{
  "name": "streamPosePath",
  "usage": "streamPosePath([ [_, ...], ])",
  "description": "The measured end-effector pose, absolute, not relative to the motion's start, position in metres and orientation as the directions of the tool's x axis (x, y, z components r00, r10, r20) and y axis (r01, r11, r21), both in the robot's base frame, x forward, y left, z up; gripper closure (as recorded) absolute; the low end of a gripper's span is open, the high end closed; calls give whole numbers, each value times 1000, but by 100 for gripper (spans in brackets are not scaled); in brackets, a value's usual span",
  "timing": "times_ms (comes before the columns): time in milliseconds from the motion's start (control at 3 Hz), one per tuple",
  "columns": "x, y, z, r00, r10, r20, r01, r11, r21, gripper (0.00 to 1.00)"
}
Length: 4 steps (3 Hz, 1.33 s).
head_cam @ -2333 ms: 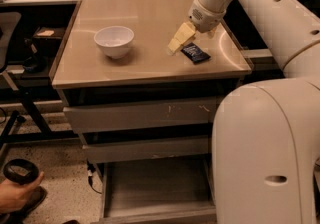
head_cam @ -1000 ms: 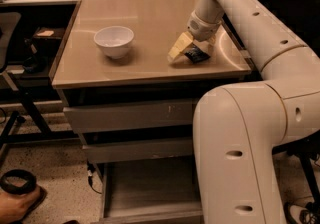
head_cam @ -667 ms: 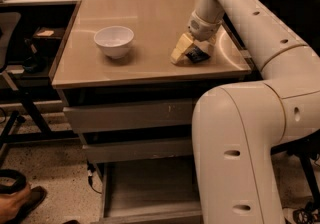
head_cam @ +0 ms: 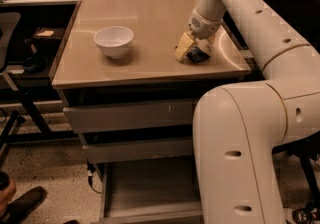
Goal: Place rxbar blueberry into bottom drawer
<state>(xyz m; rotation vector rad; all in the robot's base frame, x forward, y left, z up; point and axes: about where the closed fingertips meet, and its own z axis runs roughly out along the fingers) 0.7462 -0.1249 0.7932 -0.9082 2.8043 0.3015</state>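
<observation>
The rxbar blueberry (head_cam: 199,56), a small dark flat bar, lies on the tan cabinet top (head_cam: 150,23) near its right front edge. My gripper (head_cam: 192,50) is down at the bar, touching or nearly touching the top, and its tan part covers the bar's left end. The bottom drawer (head_cam: 145,188) is pulled open below, and its flat grey floor shows. My white arm reaches in from the right and hides the drawer's right side.
A white bowl (head_cam: 114,41) stands on the left half of the cabinet top. Two shallower drawers (head_cam: 130,118) above the open one are closed. A dark chair and shelf (head_cam: 20,58) stand to the left. A shoe (head_cam: 22,205) is on the floor at bottom left.
The gripper came down from just above the bar onto it and is now closing. The bar has not moved.
</observation>
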Motion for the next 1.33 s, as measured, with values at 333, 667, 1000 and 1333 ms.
streamPosePath([
  [333, 746, -125, 793, -798, -557, -230, -594, 793, 137, 89],
  [667, 746, -125, 793, -798, -557, -230, -594, 793, 137, 100],
  [1000, 746, -125, 794, -798, -557, -230, -594, 793, 137, 100],
  [1333, 746, -125, 802, -798, -557, -230, -594, 793, 137, 100],
])
